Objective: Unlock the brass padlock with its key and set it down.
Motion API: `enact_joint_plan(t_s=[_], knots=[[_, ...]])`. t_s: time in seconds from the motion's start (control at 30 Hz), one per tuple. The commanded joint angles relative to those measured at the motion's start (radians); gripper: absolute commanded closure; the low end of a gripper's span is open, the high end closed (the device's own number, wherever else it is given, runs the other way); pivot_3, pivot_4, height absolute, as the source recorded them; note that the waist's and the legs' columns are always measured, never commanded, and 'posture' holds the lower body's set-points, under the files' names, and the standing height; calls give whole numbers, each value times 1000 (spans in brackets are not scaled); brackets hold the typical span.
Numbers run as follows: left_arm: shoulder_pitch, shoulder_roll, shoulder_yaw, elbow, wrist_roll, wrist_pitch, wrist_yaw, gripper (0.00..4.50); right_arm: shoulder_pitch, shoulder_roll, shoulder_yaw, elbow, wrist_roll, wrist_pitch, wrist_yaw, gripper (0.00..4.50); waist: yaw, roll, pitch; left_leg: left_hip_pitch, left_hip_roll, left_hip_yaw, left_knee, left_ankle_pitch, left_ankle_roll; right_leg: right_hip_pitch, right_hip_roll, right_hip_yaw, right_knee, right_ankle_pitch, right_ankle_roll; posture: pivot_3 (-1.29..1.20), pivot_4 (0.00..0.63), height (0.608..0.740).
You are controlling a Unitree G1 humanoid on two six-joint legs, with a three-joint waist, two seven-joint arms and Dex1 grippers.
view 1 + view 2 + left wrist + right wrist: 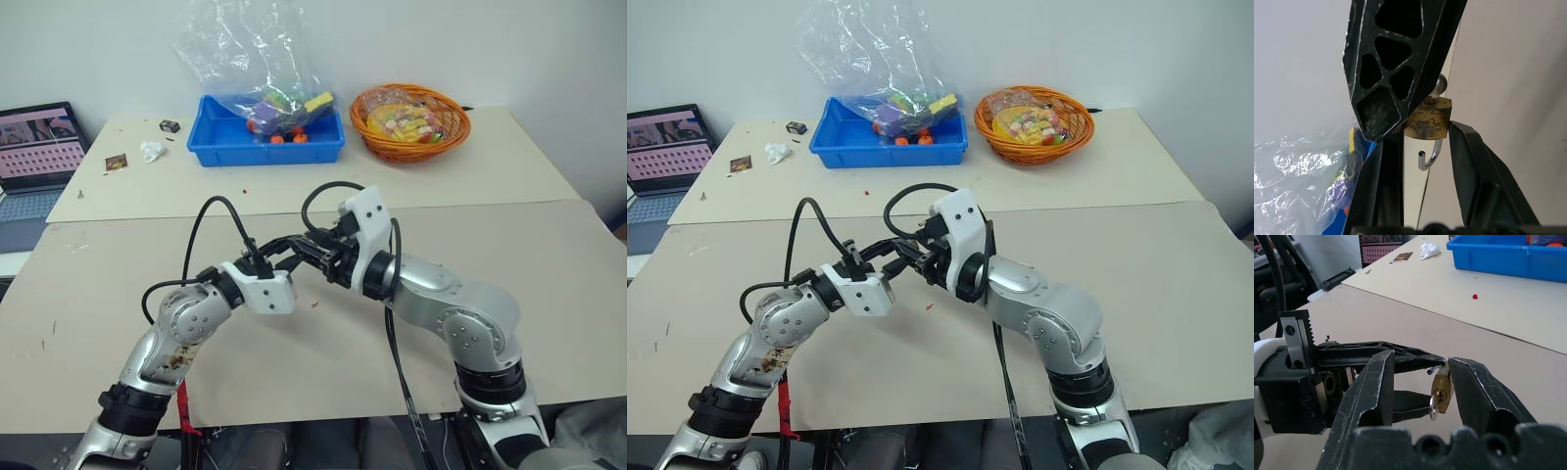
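Beige tabletop spreads beneath both arms, with a blue bin at twelve o'clock and an orange basket at one o'clock. At centre, above the table, the left gripper clamps the brass padlock between its two black fingers, partly closed. Its shackle hangs open with a free hooked end. The key sits in the lock's keyhole. The right gripper straddles padlock and key, fingers partly apart; whether they pinch the key, I cannot tell.
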Motion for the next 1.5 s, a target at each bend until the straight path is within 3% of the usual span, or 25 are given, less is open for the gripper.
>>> enact_joint_plan(t_s=[0.03,0.67,1.5], knots=[[-13,1,5,-43,-24,-22,12,3670,10,14,4,-3,-22,-21,27,2300,0,0,0,0,0,0,0,0,0,0,0,0,0,0,0,0,150,740],[0,10,7,-54,-24,-18,16,3670,91,-77,-47,-19,-90,-31,135,2300,-2,0,0,0,0,0,0,0,0,0,0,0,0,0,0,0,150,740],[-1,14,6,-49,-40,-17,16,3670,34,-25,-90,-94,-44,57,123,2300,0,0,0,0,0,0,0,0,0,0,0,0,0,0,0,0,150,740]])
